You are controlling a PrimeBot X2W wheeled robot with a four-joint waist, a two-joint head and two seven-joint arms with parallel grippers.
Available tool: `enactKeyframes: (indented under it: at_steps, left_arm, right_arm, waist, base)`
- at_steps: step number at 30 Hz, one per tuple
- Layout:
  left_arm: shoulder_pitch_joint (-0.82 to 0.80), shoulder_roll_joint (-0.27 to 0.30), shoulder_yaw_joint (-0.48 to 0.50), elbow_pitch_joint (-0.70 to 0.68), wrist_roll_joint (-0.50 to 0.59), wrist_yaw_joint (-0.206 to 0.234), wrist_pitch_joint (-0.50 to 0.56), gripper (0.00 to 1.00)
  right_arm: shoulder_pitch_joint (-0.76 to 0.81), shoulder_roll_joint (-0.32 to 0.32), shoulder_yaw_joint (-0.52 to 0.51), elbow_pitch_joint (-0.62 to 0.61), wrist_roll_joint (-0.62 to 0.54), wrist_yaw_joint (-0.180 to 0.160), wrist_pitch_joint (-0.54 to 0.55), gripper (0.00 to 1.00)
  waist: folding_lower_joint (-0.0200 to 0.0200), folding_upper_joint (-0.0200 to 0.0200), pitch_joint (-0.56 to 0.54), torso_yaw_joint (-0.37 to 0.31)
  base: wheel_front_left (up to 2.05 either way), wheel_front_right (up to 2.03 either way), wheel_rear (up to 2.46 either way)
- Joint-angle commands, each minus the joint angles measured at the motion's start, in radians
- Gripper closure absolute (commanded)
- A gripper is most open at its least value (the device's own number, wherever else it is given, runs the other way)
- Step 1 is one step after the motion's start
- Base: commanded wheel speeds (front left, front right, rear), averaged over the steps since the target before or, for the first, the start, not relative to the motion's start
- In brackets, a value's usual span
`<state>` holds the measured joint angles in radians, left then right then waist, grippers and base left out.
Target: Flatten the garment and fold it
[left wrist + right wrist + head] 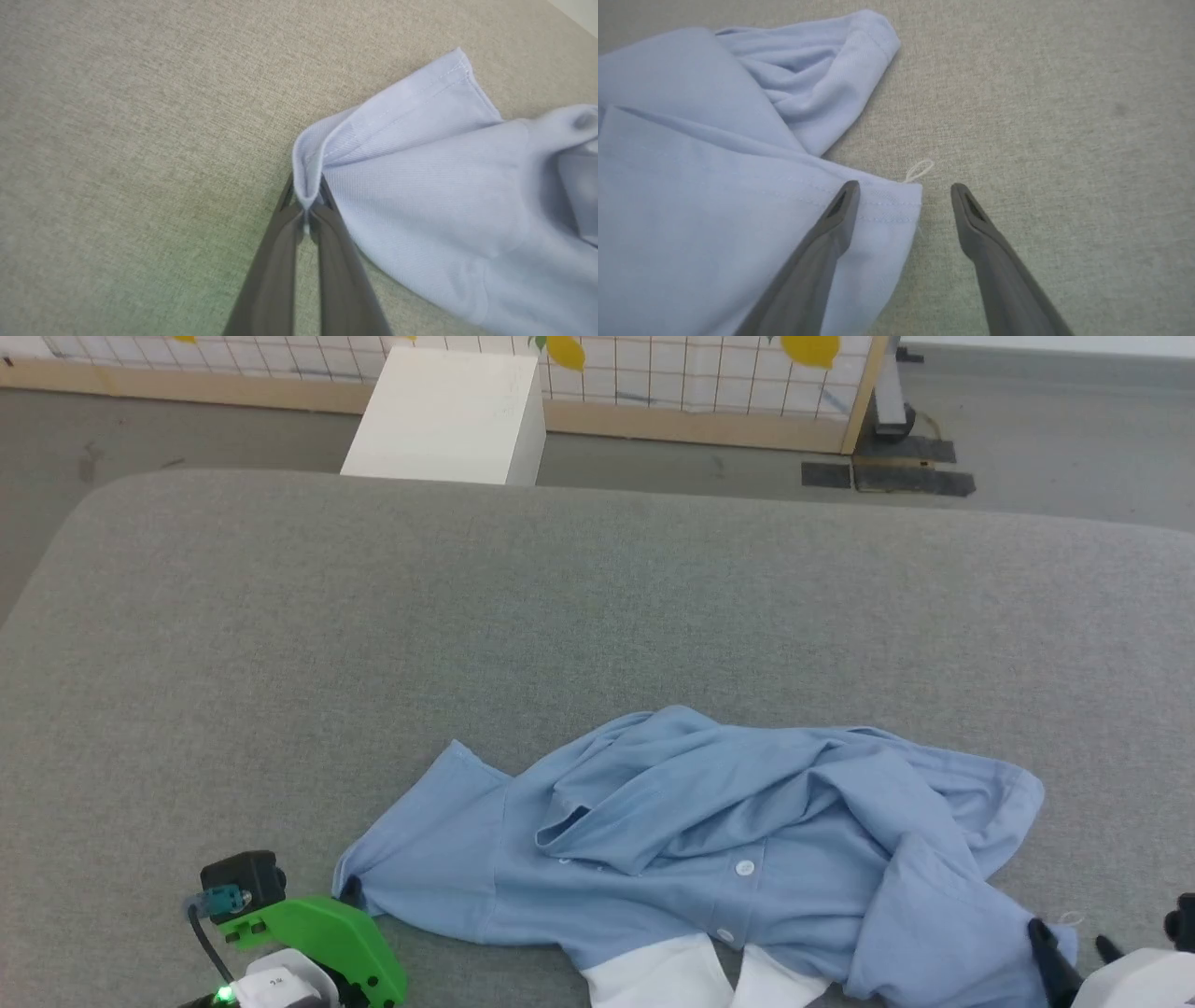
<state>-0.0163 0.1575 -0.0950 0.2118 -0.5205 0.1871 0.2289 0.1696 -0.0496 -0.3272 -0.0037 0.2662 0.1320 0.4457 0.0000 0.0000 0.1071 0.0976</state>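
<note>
One light blue soft-knit short-sleeved shirt on one grey woven-fabric tabletop. Two small round white buttons can be counted on it, and two white fabric flaps at its near edge. One short loop of white thread. Two robot hands, the left hand and the right hand, each with two long dark fingers, four in all. One white rectangular box. Two yellow lemon shapes show plainly on one gridded panel.
</note>
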Motion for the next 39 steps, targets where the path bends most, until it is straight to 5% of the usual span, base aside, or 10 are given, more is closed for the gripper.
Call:
enactKeyframes:
  at_steps: [1, 11, 14, 15, 22, 29, 35, 39]
  left_arm:
    - [0.008, 0.001, 0.001, -0.007, -0.002, 0.006, -0.001, 1.00]
    - [-0.008, -0.001, -0.009, -0.025, -0.008, 0.003, -0.002, 1.00]
    - [-0.008, 0.002, -0.013, -0.025, -0.010, 0.000, 0.001, 1.00]
    - [-0.008, 0.003, -0.015, -0.025, -0.010, -0.001, 0.002, 1.00]
    - [-0.010, 0.012, -0.009, -0.050, -0.014, -0.020, -0.040, 1.00]
    - [-0.091, 0.025, 0.033, -0.151, -0.110, -0.121, -0.073, 1.00]
    - [-0.283, 0.025, 0.092, -0.258, -0.266, -0.155, 0.023, 1.00]
    - [-0.459, 0.045, 0.152, -0.271, -0.335, -0.120, 0.078, 1.00]
  right_arm:
    - [0.012, -0.001, 0.007, -0.004, 0.004, -0.001, 0.022, 0.00]
    - [-0.032, -0.001, 0.062, 0.067, -0.080, -0.001, 0.236, 0.05]
    - [-0.044, -0.001, 0.072, 0.073, -0.091, -0.001, 0.300, 0.95]
    - [-0.045, -0.001, 0.073, 0.071, -0.094, -0.001, 0.309, 1.00]
    - [-0.054, -0.001, 0.041, -0.008, -0.073, -0.001, 0.189, 1.00]
    - [-0.146, -0.010, 0.044, -0.201, -0.102, -0.001, 0.132, 1.00]
    - [-0.372, -0.189, 0.127, -0.236, -0.107, -0.001, 0.215, 1.00]
    - [-0.585, -0.313, 0.233, -0.196, -0.077, -0.001, 0.269, 1.00]
  waist:
    - [0.0000, 0.0000, 0.012, 0.003]
    - [0.0000, 0.0000, 0.050, -0.023]
    - [0.0000, 0.0000, 0.054, -0.031]
    - [0.0000, 0.0000, 0.053, -0.032]
    - [0.0000, 0.0000, 0.015, -0.045]
    - [0.0000, 0.0000, -0.017, -0.060]
    - [0.0000, 0.0000, 0.027, -0.069]
    - [0.0000, 0.0000, 0.105, -0.082]
  base:
    - [0.00, 0.00, 0.00]
    - [0.00, 0.00, 0.00]
    - [0.00, 0.00, 0.00]
    - [0.00, 0.00, 0.00]
    - [0.00, 0.00, 0.00]
    - [0.00, 0.00, 0.00]
    - [0.00, 0.00, 0.00]
    - [0.00, 0.00, 0.00]
